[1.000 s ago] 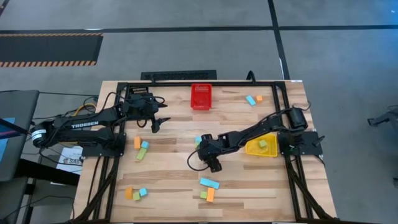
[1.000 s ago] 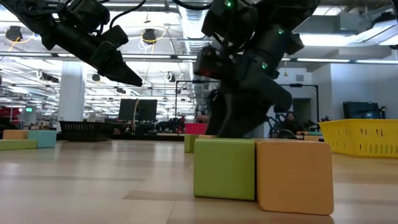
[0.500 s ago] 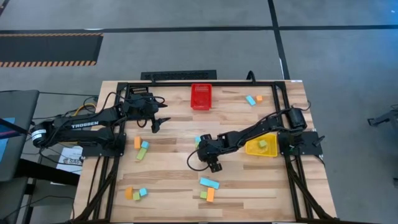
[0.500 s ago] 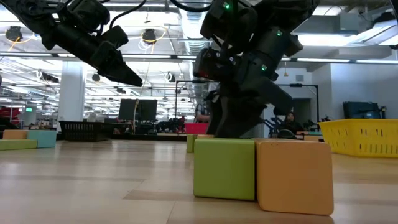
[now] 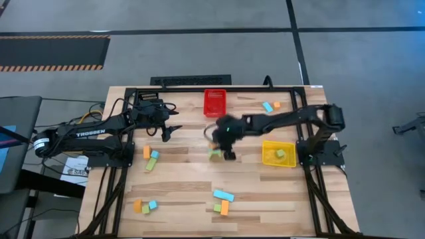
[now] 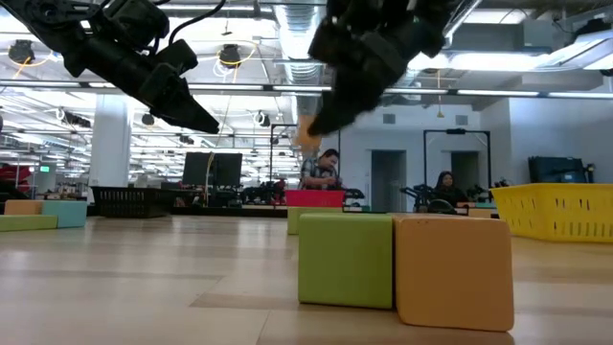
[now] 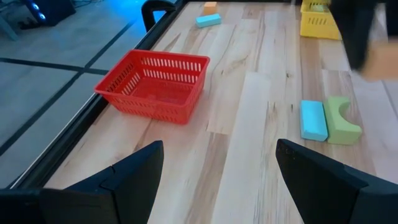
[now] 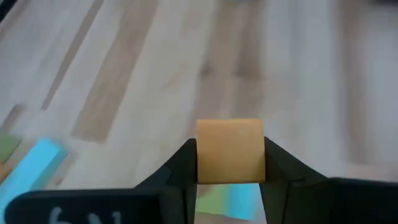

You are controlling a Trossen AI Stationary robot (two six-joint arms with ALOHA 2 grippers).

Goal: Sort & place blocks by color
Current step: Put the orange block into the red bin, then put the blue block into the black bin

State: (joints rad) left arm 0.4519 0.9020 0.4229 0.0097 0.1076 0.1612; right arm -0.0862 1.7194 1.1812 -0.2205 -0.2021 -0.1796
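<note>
My right gripper (image 8: 229, 163) hangs above the middle of the table (image 5: 219, 137), shut on a small orange block (image 8: 229, 151), which also shows lifted in the low view (image 6: 308, 132). Under it a light green block (image 5: 214, 154) lies flat on the wood beside a light blue one (image 7: 314, 119). Other blocks lie scattered on the table: three at the left (image 5: 151, 158), three at the near left (image 5: 144, 206), three near the front (image 5: 223, 202), two at the far right (image 5: 271, 105). My left gripper (image 5: 174, 128) waits open at the far left, holding nothing. My right gripper pinches the orange block by two opposite sides (image 8: 202, 152) between its two fingers (image 8: 184, 168). The fingers slant down from the table's right. The block is lifted clear of the table, sitting level in the hold.
A red bin (image 5: 214, 103) stands at the far edge, just beyond my right gripper. A yellow bin (image 5: 269, 157) at the right holds a green block (image 5: 280, 154). A black frame (image 5: 199, 90) runs round the table. People stand in the room beyond the table.
My right gripper has risen and swung from the table's middle toward the far edge and the red bin, mostly in the last half second. It carries the orange block, now lifted clear of the wood. The green and blue blocks beside it stayed in place.
</note>
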